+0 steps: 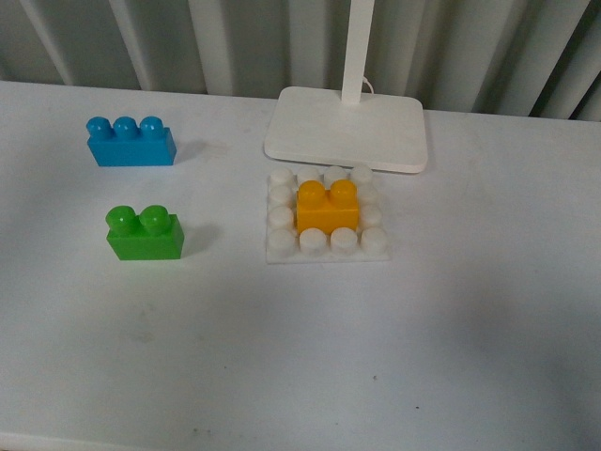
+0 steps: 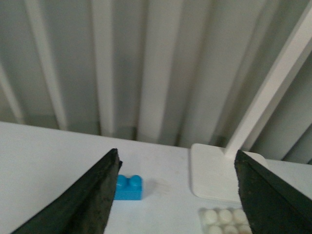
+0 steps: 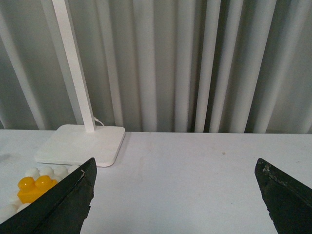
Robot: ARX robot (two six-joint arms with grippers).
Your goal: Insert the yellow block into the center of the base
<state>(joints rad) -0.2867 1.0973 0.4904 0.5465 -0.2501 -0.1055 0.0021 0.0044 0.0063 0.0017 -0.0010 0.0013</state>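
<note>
The yellow block (image 1: 328, 208) sits upright on the middle studs of the white base (image 1: 326, 243), with white studs showing all round it. Neither arm shows in the front view. In the right wrist view the yellow block (image 3: 35, 187) on the base (image 3: 9, 210) lies at the picture's edge, beside one finger; my right gripper (image 3: 175, 168) is open over bare table. My left gripper (image 2: 176, 161) is open too, nothing between its fingers; a corner of the base (image 2: 223, 219) peeks out by one finger.
A blue three-stud brick (image 1: 130, 142) and a green two-stud brick (image 1: 144, 233) stand to the left of the base. The white lamp foot (image 1: 347, 129) with its pole stands just behind the base. A ribbed grey wall closes the back.
</note>
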